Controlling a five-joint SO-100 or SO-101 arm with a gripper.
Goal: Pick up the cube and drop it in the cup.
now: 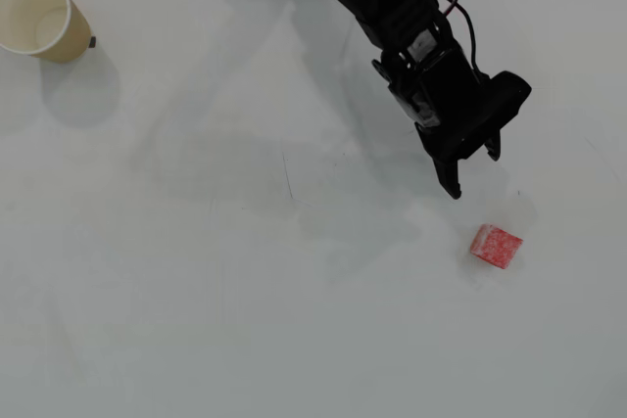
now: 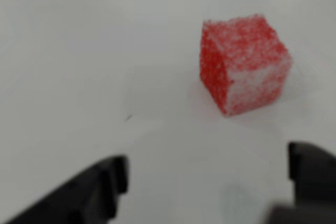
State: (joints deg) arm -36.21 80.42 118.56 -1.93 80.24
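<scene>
Overhead view: the cup [image 1: 37,15] stands on the desk [image 1: 196,320] at the far upper left. The cube [image 1: 496,246] lies on the desk at the lower right, well apart from the cup. The end effector [image 1: 474,171] sits just above-left of the cube, not touching it.

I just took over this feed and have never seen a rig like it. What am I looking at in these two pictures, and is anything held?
The black shape is a small robot arm ending in a two-finger gripper. The overhead view looks straight down on a white table. The wrist view comes from a camera riding on the arm; the dark shapes along its bottom edge are the gripper's fingers, spread apart. On the table lie a small red cube with whitish speckles, just beyond the fingertips, and a tan paper cup with a white inside, far off at the overhead view's top left. Nothing is held; the cube sits untouched on the table.
</scene>
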